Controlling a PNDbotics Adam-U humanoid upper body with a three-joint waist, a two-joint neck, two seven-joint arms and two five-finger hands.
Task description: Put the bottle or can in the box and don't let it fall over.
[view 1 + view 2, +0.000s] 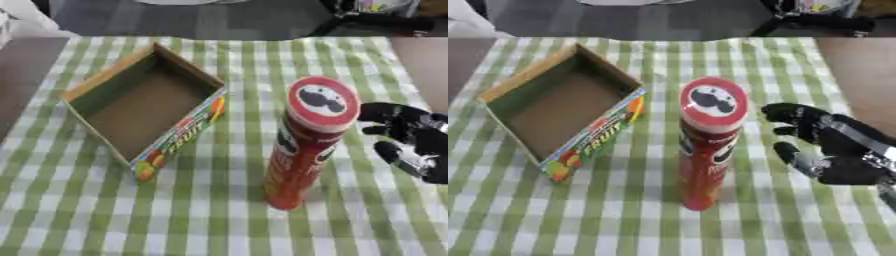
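The robot's right hand (833,150), black with silver at the joints, comes in from the right side of the view and hovers well above the table (219,225), which is covered by a green-and-white checked cloth. Its fingers (791,114) are curved and spread toward the left, with the thumb (796,159) lower and nearer the camera, so the hand forms an open cup that grips nothing.

Just to the left of that hand stands the tall red cylindrical chip can (306,145), upright on the cloth, with a red-rimmed white lid bearing a dark face logo on top. A narrow gap of cloth shows between the fingertips and the can's side; they are near each other but not touching.

Farther left of the hand, beyond the can, lies the shallow open cardboard box (144,102), with brown inner walls and floor and a colourful fruit print along its outer long side. It sits askew on the cloth, one corner pointing toward the far edge of the table, and is well apart from the can. Nothing lies inside it.

The left hand does not show in either view.
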